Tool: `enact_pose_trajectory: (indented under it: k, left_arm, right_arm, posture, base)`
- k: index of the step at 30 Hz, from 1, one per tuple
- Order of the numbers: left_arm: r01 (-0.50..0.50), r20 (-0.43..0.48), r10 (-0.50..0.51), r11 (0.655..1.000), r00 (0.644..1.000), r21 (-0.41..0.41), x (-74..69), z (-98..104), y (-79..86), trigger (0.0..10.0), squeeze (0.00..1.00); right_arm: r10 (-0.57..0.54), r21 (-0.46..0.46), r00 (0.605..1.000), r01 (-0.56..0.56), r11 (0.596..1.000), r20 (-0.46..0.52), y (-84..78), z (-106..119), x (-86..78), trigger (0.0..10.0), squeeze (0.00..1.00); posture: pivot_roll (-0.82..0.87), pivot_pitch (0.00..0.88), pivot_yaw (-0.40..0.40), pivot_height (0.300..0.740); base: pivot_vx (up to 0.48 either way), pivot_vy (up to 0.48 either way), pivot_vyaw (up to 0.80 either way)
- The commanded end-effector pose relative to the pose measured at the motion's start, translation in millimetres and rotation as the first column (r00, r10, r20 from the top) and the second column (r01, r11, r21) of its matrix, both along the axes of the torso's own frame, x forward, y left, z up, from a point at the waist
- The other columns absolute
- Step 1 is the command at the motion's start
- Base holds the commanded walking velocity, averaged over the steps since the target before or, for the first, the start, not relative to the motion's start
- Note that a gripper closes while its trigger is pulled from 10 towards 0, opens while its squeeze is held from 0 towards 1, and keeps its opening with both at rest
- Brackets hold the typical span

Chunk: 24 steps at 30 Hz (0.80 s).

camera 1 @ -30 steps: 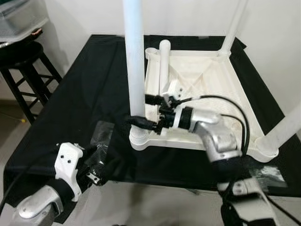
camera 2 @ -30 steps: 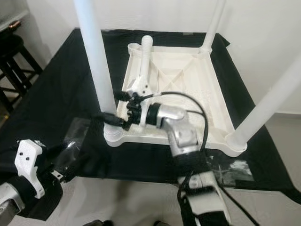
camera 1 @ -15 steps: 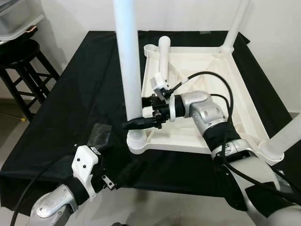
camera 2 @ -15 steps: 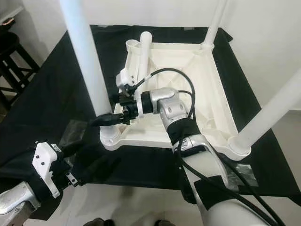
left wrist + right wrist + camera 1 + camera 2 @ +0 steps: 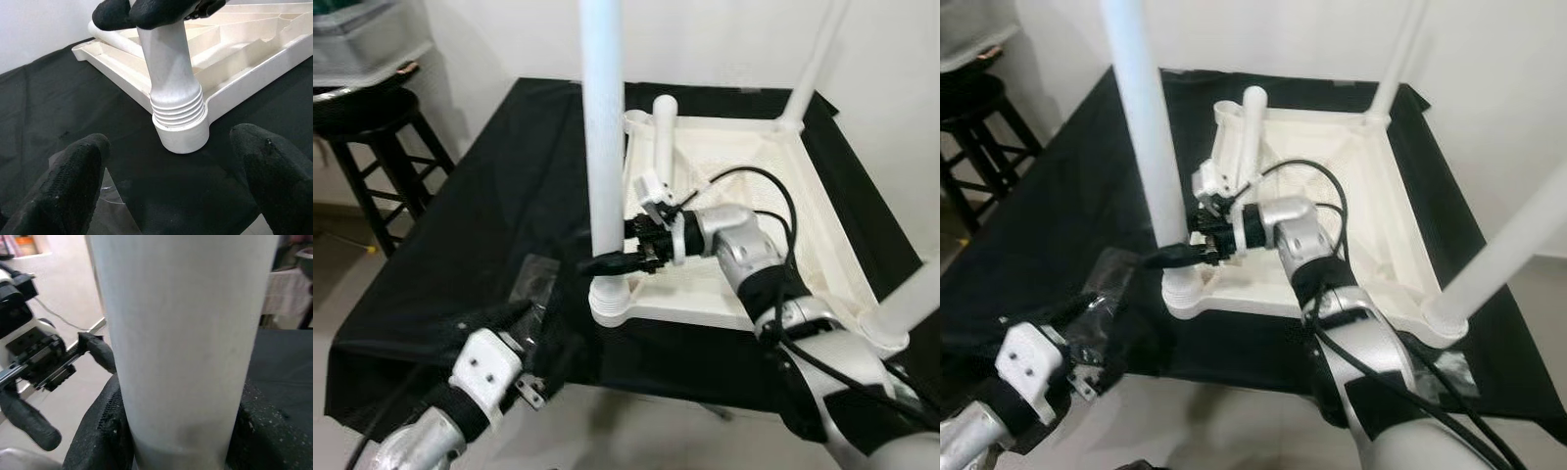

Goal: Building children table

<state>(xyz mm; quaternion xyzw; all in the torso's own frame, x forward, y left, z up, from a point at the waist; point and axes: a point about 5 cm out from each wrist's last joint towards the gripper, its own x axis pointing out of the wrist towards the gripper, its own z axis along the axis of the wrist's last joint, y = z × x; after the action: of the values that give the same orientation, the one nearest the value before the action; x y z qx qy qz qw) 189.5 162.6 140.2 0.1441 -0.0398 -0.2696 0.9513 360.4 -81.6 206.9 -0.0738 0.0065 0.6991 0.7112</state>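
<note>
Leg (image 5: 605,147) felt like light, stiff, slick plastic, so my right gripper (image 5: 607,260) clenched it low, near the threads; left gripper (image 5: 166,186) hung released nearby.

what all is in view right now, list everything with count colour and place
table top: 1, white, upside down on the black cloth
screwed-in legs: 3, white, upright at the near left, far right and near right corners
loose leg: 1, white, lying inside the upturned top by its far left corner
cloth: 1, black, spread under the table top
plastic bags: 2, clear, on the cloth, one near the near left leg and one by the near right leg
stool: 1, black, far left, with a grey bin on it
left gripper: 1, black fingers, open, low before the near left leg's threaded base
right gripper: 1, black fingers, closed around the near left leg
</note>
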Motion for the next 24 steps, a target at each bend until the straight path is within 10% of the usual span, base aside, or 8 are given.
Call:
enact_pose_trajectory:
  k: [1, 3, 5, 14, 15, 18, 19, 24]
  left_arm:
    - [0.024, -0.023, -0.023, 1.0, 0.999, 0.019, -1.9, -4, -1.0, 10.0, 0.0]
    - [0.083, -0.04, -0.082, 0.996, 0.996, 0.034, 1.2, -4, -9.4, 10.0, 0.0]
    - [0.093, -0.037, -0.092, 0.995, 0.995, 0.042, 1.9, -4, -10.8, 10.0, 0.0]
    - [0.143, -0.037, -0.141, 0.988, 0.989, 0.064, 7.3, -8, -18.0, 10.0, 0.0]
    - [0.153, -0.043, -0.151, 0.986, 0.988, 0.071, 7.6, -8, -18.9, 10.0, 0.0]
    - [0.161, -0.045, -0.158, 0.984, 0.986, 0.077, 7.8, -9, -19.6, 10.0, 0.0]
    - [0.172, -0.053, -0.167, 0.981, 0.984, 0.089, 8.6, -9, -20.2, 10.0, 0.0]
    - [0.176, -0.084, -0.168, 0.979, 0.982, 0.105, 10.7, -12, -20.2, 10.0, 0.0]
  right_arm:
    - [-0.11, -0.057, 0.994, 0.11, 0.992, -0.004, -6.6, -13, 2.6, 0.0, 0.0]
    - [-0.801, -0.084, 0.544, 0.812, 0.577, -0.25, 6.4, -59, -10.0, 0.0, 0.0]
    - [-0.836, -0.158, 0.453, 0.842, 0.515, -0.311, 4.7, -73, -30.1, 0.0, 0.0]
    - [-0.711, -0.047, 0.663, 0.723, 0.689, -0.233, 22.4, -61, -28.4, 0.0, 0.0]
    - [-0.692, -0.04, 0.69, 0.701, 0.712, -0.212, 23.7, -54, -20.6, 8.5, 0.0]
    - [-0.66, -0.025, 0.729, 0.667, 0.744, -0.179, 25.3, -44, -11.5, 10.0, 0.0]
    - [-0.602, 0.013, 0.782, 0.611, 0.791, -0.161, 29.1, -22, -5.1, 10.0, 1.0]
    - [-0.36, 0.099, 0.931, 0.364, 0.926, -0.055, 37.5, 19, -10.5, 10.0, 1.0]
  posture:
    - [0.1, 0.079, -0.016, 0.74]
    - [0.11, 0.095, -0.046, 0.74]
    - [0.11, 0.095, -0.046, 0.74]
    - [0.08, 0.099, 0.007, 0.74]
    - [0.08, 0.097, 0.013, 0.74]
    - [0.09, 0.099, 0.016, 0.74]
    - [0.1, 0.097, 0.016, 0.74]
    - [0.11, 0.096, 0.021, 0.74]
  base:
    - [0.0, 0.0, 0.0]
    - [0.0, 0.0, 0.0]
    - [0.0, 0.0, 0.0]
    - [0.0, 0.0, 0.0]
    - [0.0, 0.0, 0.0]
    - [0.0, 0.0, 0.0]
    - [0.0, 0.0, 0.0]
    - [0.0, 0.0, 0.0]
